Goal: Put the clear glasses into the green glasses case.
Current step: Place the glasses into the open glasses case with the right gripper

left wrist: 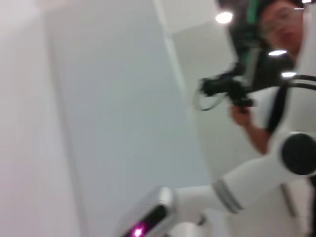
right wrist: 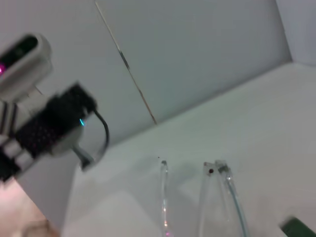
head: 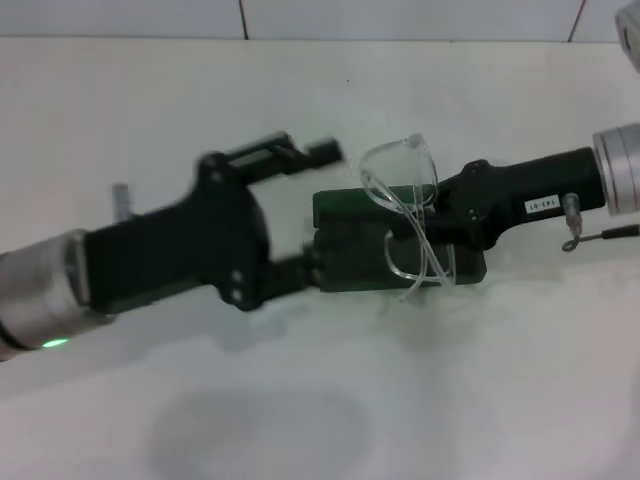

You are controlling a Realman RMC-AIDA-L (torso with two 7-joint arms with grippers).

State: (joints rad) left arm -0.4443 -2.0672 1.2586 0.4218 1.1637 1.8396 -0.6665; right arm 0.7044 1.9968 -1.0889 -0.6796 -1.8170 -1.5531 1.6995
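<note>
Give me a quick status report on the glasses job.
Right gripper holds clear glasses over green glasses case. Left gripper open beside case. Nothing blocking.

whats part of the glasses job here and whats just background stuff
Part of the job:
- clear glasses, over the case
- green glasses case, lying open between the two arms
- right gripper, at the glasses
- left gripper, open, at the case's left end

Just there:
- white table
- tiled wall behind it
</note>
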